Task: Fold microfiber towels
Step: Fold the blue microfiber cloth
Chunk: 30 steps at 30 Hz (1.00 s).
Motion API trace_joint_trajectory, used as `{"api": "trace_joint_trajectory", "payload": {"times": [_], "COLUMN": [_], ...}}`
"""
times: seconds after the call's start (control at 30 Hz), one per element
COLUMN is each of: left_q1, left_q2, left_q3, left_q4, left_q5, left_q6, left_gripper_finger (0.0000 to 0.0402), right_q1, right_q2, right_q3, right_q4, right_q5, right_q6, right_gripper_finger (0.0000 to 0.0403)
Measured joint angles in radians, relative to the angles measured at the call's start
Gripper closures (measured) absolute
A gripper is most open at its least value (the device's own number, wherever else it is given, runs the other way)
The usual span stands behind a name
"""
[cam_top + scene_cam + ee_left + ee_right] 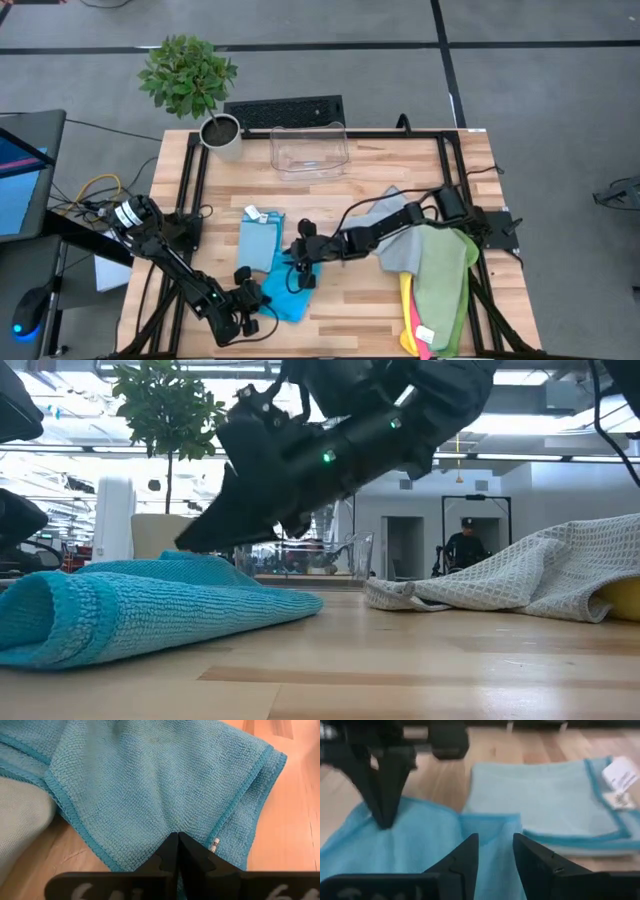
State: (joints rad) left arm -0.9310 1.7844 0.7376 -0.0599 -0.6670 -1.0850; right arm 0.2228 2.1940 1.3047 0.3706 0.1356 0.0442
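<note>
A teal towel (288,298) lies crumpled near the table's front edge, and the low view shows it as a soft hump (150,610). A folded light blue towel (262,240) with a white tag lies flat just beyond it. My left gripper (262,298) is shut on the teal towel. My right gripper (495,850) is open and hovers just over the teal towel's far part, fingers slanting down, with nothing between them. A heap of grey (405,240), green (445,280), yellow and pink towels lies at the right. My left gripper has its shut fingertips (177,845) on the teal towel, close to a hemmed edge with a small white tag (215,845). They come slanting down from the near left. The fingers hide the contact itself, so the number of layers does not show. The towel lies on the table.
A clear plastic bin (310,150) stands at the table's far middle, with a potted plant (220,130) to its left and a black keyboard (285,110) behind it. Bare wood (340,310) lies between the teal towel and the heap. A person stands far off in the room (462,545).
</note>
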Motion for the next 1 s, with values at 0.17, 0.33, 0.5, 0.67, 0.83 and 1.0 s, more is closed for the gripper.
{"api": "trace_joint_trajectory", "payload": {"times": [0.17,0.33,0.5,0.67,0.83,1.0], "left_q1": [0.000,0.000,0.000,0.000,0.000,0.000], "left_q2": [0.000,0.000,0.000,0.000,0.000,0.000], "left_q3": [0.000,0.000,0.000,0.000,0.000,0.000], "left_q4": [-0.001,-0.001,-0.001,0.000,-0.001,-0.001], "left_q5": [0.000,0.000,0.001,0.003,0.003,0.004], "left_q6": [0.000,-0.009,-0.010,-0.010,-0.009,-0.002], "left_gripper_finger": [0.0397,0.0397,0.0397,0.0397,0.0397,0.0397], "right_q1": [-0.005,-0.004,-0.030,-0.053,-0.041,-0.048], "right_q2": [0.041,0.044,0.043,0.043,0.049,0.091], "right_q3": [0.011,0.042,0.069,0.067,0.068,0.066], "right_q4": [-0.005,0.008,0.008,0.011,0.032,0.029], "right_q5": [-0.002,0.048,0.050,-0.104,-0.143,-0.083], "right_q6": [0.004,-0.022,-0.027,-0.027,0.016,0.034], "right_gripper_finger": [0.0267,0.0320,0.0389,0.0352,0.0264,0.0207]}}
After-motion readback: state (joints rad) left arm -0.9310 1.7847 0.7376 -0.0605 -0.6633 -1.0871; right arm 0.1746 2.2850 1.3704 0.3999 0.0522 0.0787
